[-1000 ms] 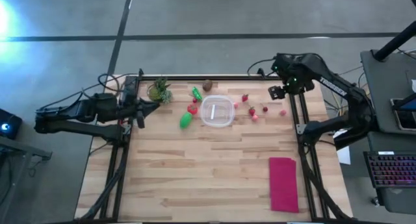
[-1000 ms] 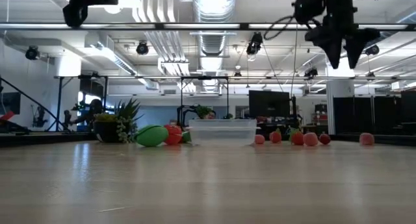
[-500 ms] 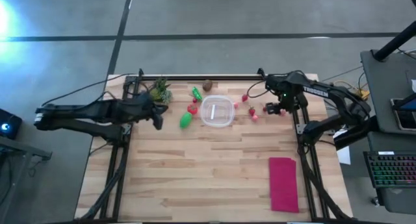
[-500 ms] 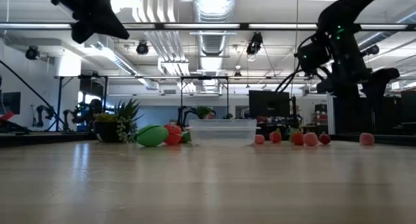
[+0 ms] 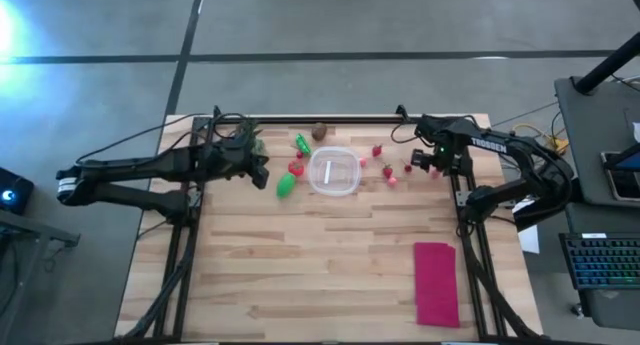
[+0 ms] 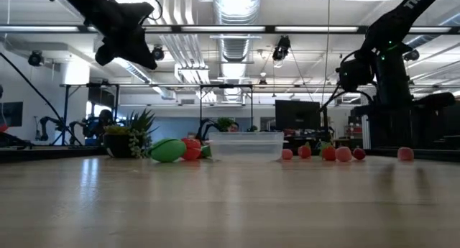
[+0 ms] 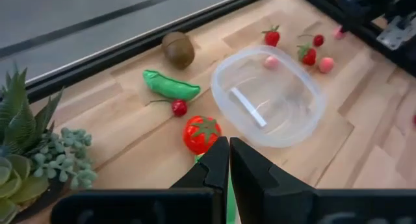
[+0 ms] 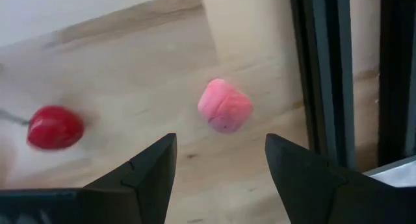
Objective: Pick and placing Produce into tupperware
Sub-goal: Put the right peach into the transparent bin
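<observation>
Tupperware [image 5: 333, 171] sat near the back middle of the table [image 5: 320, 275], lidless. Inside: nothing clearly resting in it; the pink blob seen at its far wall in the left wrist view could be showing through the clear plastic, couldn't tell.

All produce was out on the wood. On the left arm's side of the tub: green pod [image 7: 171, 85], brown kiwi-like piece [image 7: 178, 49], tomato [image 7: 203, 134] close beside the tub's rim, small red berry [image 7: 179, 107], bigger green piece [image 5: 286, 185]. On the right arm's side: scattered small red pieces [image 5: 387, 171].

Left gripper [image 7: 229, 160] was above the tomato area, fingers pressed together, holding nothing.

Right gripper [image 8: 220, 160] hovered over a pink piece [image 8: 225, 106] by the table's right edge, fingers spread, not touching it. Red piece [image 8: 55, 127] lay nearby.
</observation>
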`<move>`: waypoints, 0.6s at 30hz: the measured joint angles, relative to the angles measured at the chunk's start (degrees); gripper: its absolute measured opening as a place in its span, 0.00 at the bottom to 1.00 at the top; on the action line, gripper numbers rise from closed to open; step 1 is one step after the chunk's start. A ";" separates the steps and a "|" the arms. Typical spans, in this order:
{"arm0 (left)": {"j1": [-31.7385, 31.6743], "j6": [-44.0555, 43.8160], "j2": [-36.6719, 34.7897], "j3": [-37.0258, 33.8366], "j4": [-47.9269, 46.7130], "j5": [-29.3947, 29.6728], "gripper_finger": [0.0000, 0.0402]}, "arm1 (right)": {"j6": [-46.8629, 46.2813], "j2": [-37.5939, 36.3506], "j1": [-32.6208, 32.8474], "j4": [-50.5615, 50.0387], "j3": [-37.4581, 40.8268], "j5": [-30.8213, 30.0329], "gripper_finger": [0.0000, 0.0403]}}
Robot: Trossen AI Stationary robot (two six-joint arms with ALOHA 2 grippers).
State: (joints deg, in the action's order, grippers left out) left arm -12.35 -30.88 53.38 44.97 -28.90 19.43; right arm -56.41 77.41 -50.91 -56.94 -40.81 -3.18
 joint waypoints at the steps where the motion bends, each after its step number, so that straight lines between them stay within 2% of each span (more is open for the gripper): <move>1: -0.61 0.03 0.25 0.00 -0.01 -1.07 0.00 | -1.02 0.00 -0.35 0.77 0.73 -0.06 0.57; 9: -1.58 0.30 0.53 0.00 0.54 -2.55 0.00 | -7.99 0.02 -2.14 5.28 4.03 -1.72 0.55; 15: -1.58 0.34 0.53 -0.04 0.50 -2.85 0.00 | -9.47 0.02 -2.27 7.16 3.80 -5.57 0.51; 18: -1.58 1.68 0.53 -0.07 0.49 -3.11 0.00 | -9.54 0.02 -2.41 7.33 4.12 -5.57 0.48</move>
State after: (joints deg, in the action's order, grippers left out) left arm -13.93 -29.20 53.91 44.91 -28.41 16.33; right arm -65.95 77.43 -53.32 -49.61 -36.69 -8.75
